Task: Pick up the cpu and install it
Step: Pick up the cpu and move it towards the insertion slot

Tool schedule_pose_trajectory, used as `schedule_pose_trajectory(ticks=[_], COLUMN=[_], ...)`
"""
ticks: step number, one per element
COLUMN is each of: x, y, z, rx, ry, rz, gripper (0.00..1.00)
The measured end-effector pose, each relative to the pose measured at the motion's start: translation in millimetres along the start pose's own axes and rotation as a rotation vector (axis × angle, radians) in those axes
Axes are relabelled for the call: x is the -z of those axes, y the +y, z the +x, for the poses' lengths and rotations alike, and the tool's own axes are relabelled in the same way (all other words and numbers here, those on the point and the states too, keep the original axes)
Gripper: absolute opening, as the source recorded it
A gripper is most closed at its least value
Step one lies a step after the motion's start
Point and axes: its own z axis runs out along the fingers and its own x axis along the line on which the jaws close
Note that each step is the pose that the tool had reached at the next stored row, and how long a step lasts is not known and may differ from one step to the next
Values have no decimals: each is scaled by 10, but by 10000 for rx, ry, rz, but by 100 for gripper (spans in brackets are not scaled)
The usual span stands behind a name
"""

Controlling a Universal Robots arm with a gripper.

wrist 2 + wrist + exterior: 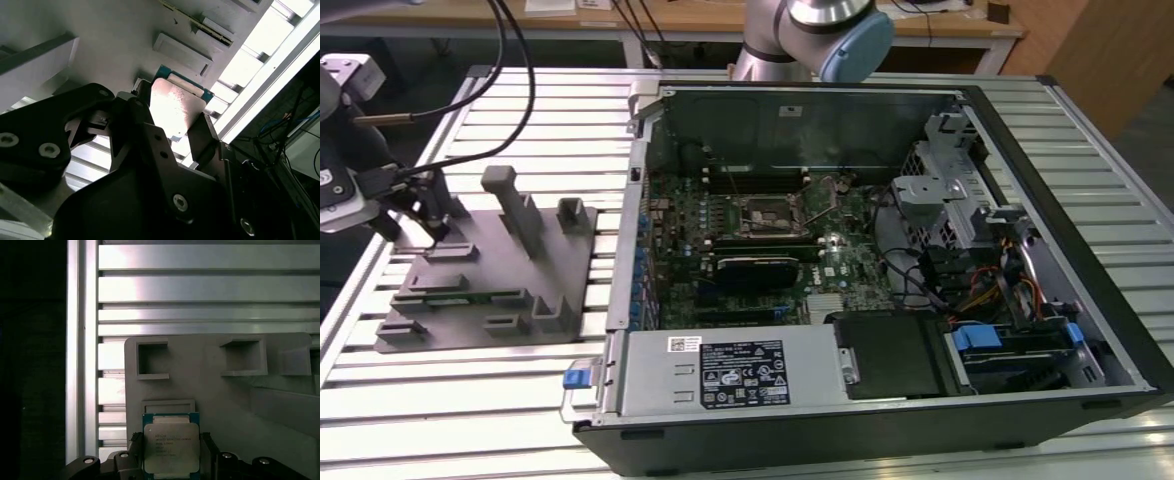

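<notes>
The cpu [171, 446], a flat square chip with a silvery top and a green rim, sits between my gripper's [171, 460] two dark fingers [134, 447], which are shut on its opposite edges. In the second wrist view the cpu [176, 106] is held the same way, a finger [204, 136] against each side. It hangs just above the grey fixture plate [225, 400], beside a shallow square recess [168, 406] with nothing in it. In the exterior view my gripper [424, 218] is at the far left over that fixture [494, 290]. The motherboard socket [767, 214] lies inside the open computer case [1067, 300].
The fixture carries several upright grey posts [514, 205] near my gripper. A slatted aluminium table [454, 400] holds everything. The case's raised walls, drive cage [947, 180], cables and power supply [734, 372] surround the motherboard. The arm's base [814, 35] stands behind the case.
</notes>
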Motion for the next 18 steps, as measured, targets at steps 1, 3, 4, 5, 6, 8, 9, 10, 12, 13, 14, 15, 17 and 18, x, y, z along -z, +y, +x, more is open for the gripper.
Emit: schedule_pose_trajectory(ticks=[1, 3, 4, 5, 6, 8, 9, 10, 12, 13, 14, 15, 17, 18], x=[6, 20, 27, 34, 41, 54, 60, 65, 76, 82, 88, 94, 109, 117], y=[0, 1, 2, 2, 3, 3, 4, 4, 5, 5, 5, 6, 7, 7], z=[0, 0, 0, -1, -1, -1, -1, -1, -1, -1, -1, -2, -2, -2], rx=[0, 0, 0, 0, -1, 0, 0, 0, 0, 0, -1, 0, 0, 0], ry=[0, 1, 0, 0, 1, 0, 0, 0, -1, 0, 1, -1, 0, 0], rz=[0, 0, 0, 0, 0, -1, -1, -1, -1, -1, -1, -1, -1, -1], gripper=[54, 54, 54, 54, 54, 54, 54, 54, 54, 54, 54, 54, 54, 54])
